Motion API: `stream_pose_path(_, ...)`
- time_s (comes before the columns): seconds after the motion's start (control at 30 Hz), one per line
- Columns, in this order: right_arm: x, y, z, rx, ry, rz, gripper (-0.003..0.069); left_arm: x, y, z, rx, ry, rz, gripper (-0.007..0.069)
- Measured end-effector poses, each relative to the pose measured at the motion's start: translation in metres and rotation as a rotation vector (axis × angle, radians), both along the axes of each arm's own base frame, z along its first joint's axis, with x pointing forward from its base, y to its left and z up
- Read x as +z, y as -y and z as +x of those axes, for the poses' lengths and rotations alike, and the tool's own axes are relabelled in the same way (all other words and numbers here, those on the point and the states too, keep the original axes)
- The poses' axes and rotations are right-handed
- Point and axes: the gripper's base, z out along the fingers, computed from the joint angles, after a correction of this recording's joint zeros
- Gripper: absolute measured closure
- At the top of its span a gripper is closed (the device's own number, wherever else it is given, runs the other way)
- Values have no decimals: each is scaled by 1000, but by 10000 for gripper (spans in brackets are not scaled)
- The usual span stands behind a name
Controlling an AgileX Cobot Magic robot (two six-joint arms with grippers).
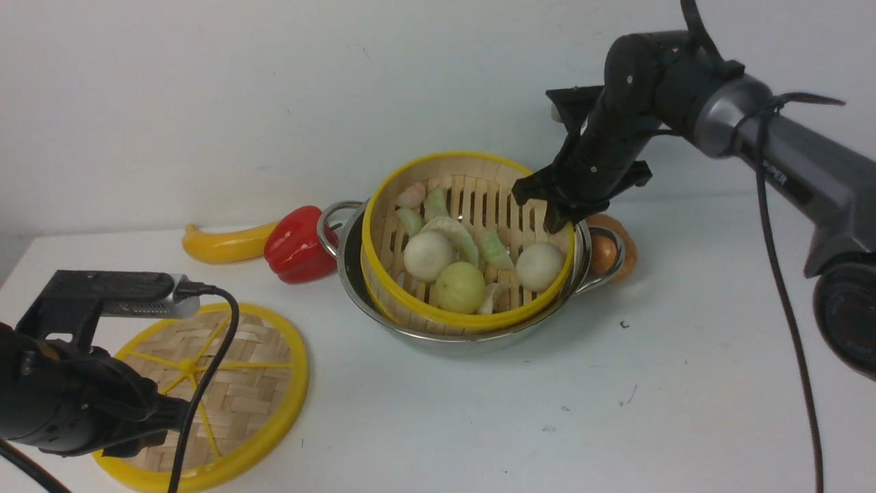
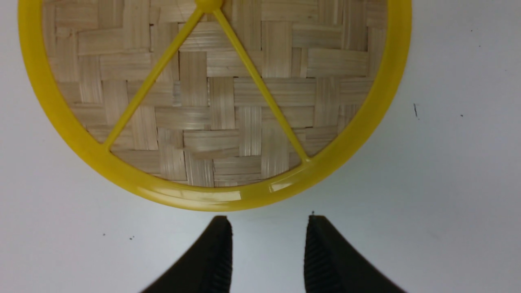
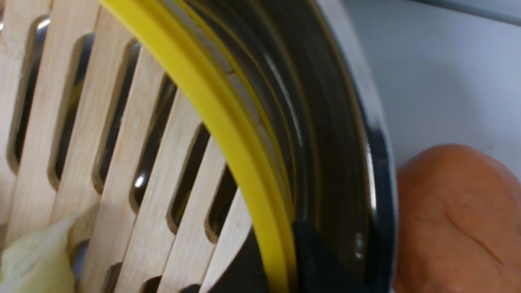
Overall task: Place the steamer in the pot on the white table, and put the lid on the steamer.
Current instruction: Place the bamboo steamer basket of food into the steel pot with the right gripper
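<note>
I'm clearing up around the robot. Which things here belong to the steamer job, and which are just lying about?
Job: steamer, pot, lid, white table.
Lying about: yellow banana, red pepper, orange-brown item behind the pot.

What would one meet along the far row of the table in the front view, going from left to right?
yellow banana-shaped item → red pepper → pot, with the steamer inside it → orange-brown round item behind the pot's handle
</note>
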Motion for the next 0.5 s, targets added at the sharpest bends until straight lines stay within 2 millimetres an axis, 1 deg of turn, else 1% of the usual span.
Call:
stream_pose_path(0.23,-10,-1,3,-6,-3,-4,605,0,0,0,-3,0,1,383)
stream_pose_path(0.5,-11,-1,3,-8,1,-6,599,0,0,0,-3,0,1,383)
